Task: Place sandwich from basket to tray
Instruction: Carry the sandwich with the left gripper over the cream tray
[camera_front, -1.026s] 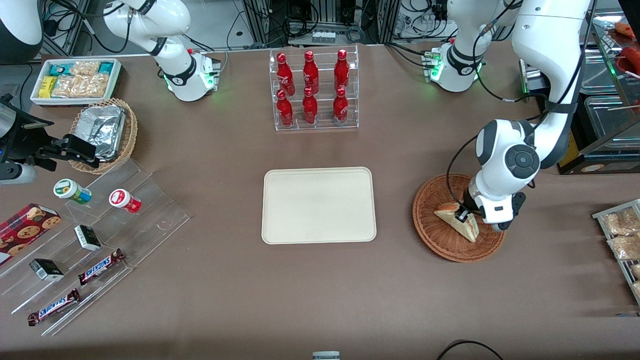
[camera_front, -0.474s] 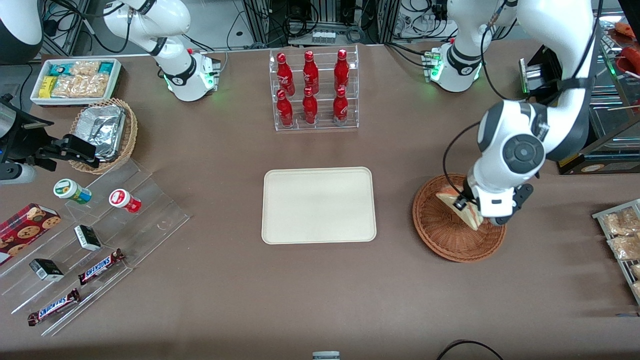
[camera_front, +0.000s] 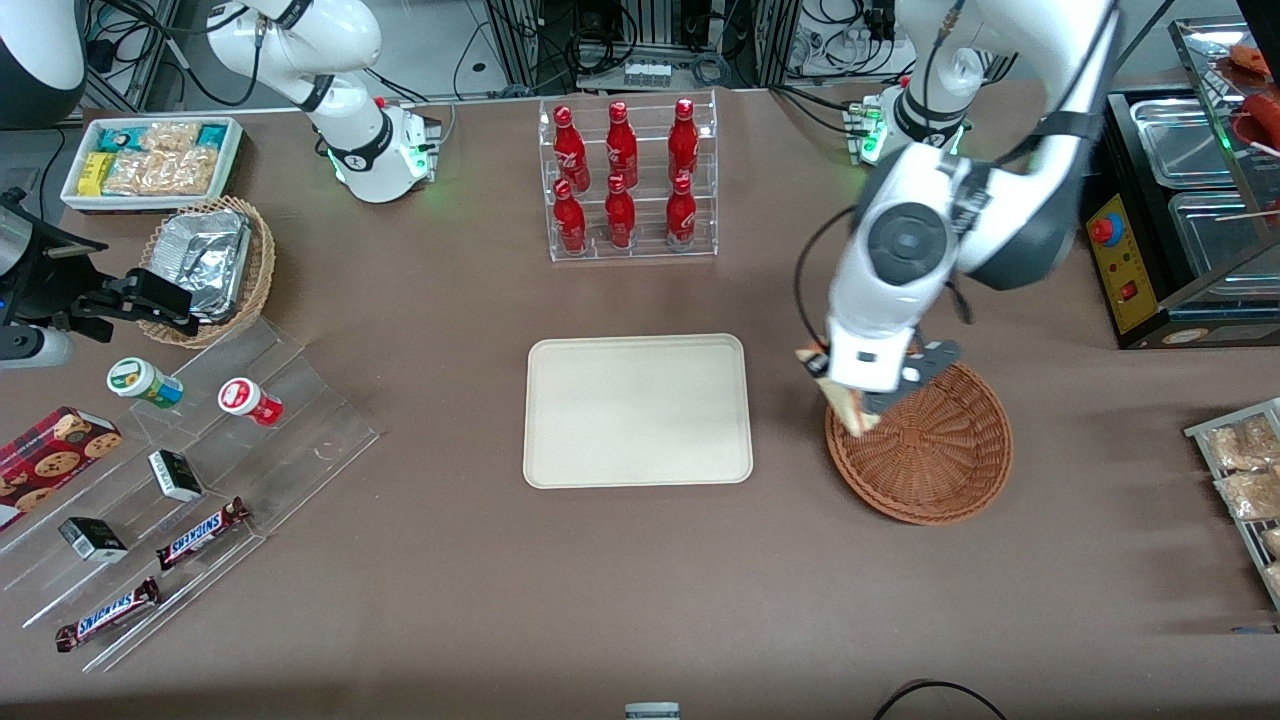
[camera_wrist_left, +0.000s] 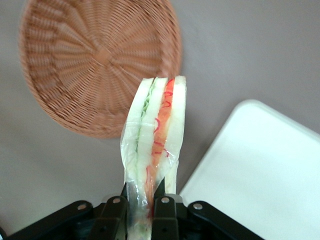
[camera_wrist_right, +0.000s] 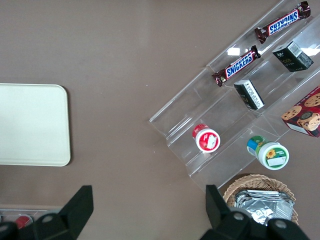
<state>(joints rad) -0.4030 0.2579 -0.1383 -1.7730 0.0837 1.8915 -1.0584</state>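
Lifted clear of basket (camera_front: 930, 450), sandwich (camera_wrist_left: 152, 145) pinched by end effector (camera_wrist_left: 142, 202); Snickers bars (camera_front: 203, 532) on riser

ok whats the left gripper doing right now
Left gripper: shut on the wrapped sandwich, held above the gap between the wicker basket and the tray.

Robot lab: cabling racks (camera_front: 640, 40) edge a mock snack counter (camera_front: 400, 560).

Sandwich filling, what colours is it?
Red-orange and green, seen best in the left wrist view: sandwich held by the gripper.
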